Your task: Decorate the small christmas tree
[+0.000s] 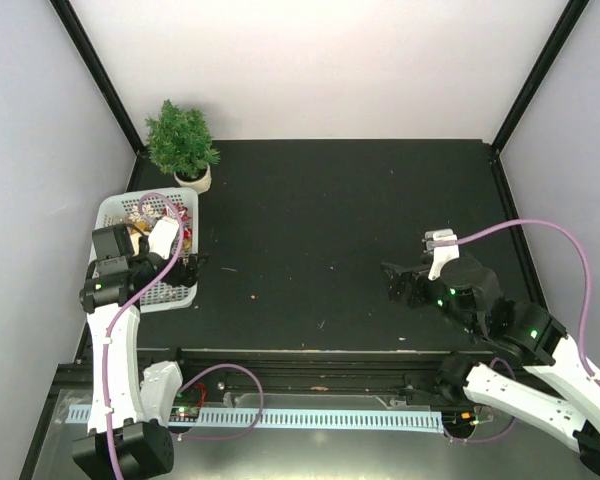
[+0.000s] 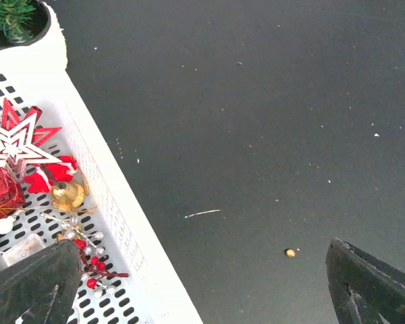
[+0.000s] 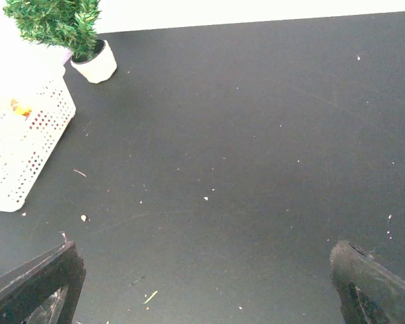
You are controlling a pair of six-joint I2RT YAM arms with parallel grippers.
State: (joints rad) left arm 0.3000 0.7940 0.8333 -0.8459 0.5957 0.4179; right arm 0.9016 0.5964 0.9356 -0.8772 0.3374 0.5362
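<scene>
At the left, we see the small christmas tree (image 1: pixel 182 140) upright in its cream pot at the worktop's (image 1: pixel 330 220) back corner, just beside a white perforated basket (image 1: pixel 172 296) of ornaments. Our left pincer (image 1: pixel 187 267) hangs released astride the basket's right wall. Our right pincer (image 1: pixel 393 282), also released, hovers over bare worktop.

both arms are glossy white shells broken up by chunky black joint housings. the left arm (image 1: pixel 120 350) trails a lilac cable (image 1: pixel 225 367) that loops out by its base, and a small green light (image 1: pixel 98 290) glows on one black joint. the right arm (image 1: pixel 525 395) has the same lilac lead and green dots. a white bracket (image 1: pixel 440 240) caps each wrist, and the fingers (image 2: pixel 34 287) are matte black wedges.
</scene>
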